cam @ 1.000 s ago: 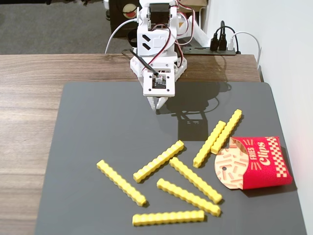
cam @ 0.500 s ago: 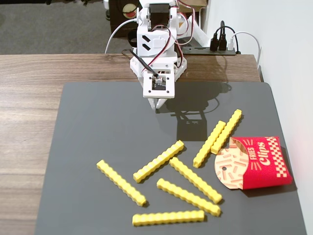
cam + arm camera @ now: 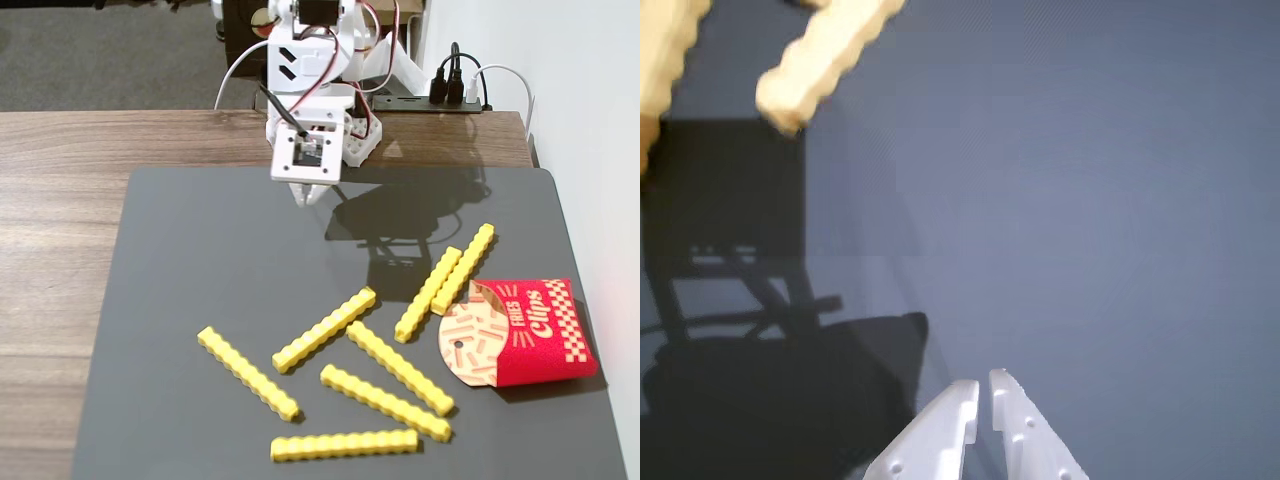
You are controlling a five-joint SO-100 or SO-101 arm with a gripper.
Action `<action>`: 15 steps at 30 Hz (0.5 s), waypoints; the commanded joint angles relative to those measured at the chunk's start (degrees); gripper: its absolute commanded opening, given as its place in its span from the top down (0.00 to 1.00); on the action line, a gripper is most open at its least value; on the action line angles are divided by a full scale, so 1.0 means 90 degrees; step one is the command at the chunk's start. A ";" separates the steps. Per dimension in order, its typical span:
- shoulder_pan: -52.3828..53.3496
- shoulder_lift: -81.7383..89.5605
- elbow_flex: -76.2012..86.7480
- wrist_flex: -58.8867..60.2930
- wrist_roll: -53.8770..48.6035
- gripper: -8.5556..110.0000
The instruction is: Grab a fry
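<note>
From my seat far away, I see the white plastic two-finger gripper (image 3: 983,385) best in the wrist view, where its two white fingers (image 3: 940,440) come in from the bottom edge with their tips nearly together, just a thin slit between them, and nothing held. They hang over a bare patch of the dark grey flat mat (image 3: 1090,200). That view only shows me bits of two bright yellow plastic crinkle fries far ahead of the fingertips, up in the top left corner: the end of one fry (image 3: 825,50) and a blurry edge of another (image 3: 660,70). The fixed view shows me much more. There the gripper (image 3: 308,193) points down at the mat's far edge (image 3: 200,260), and I can count seven yellow fries, all lying flat and well apart from the fingers. The closest is a slanted fry (image 3: 325,329) in the middle of the mat. A red paper carton with "Fries" on it (image 3: 525,333) lies on its side past the fries, at the right in that view. The brown wooden table (image 3: 60,200) sits under the mat.
</note>
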 commanded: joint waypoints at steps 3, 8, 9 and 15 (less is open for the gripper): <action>0.0234 -0.0654 -0.0723 -0.0303 -0.0127 0.92; 0.0215 -0.1328 -0.1270 -0.0410 0.0146 0.92; 0.0166 -0.1475 -0.1377 -0.0459 0.0322 0.92; -0.0156 -0.2334 -0.2090 -0.0723 0.1582 0.92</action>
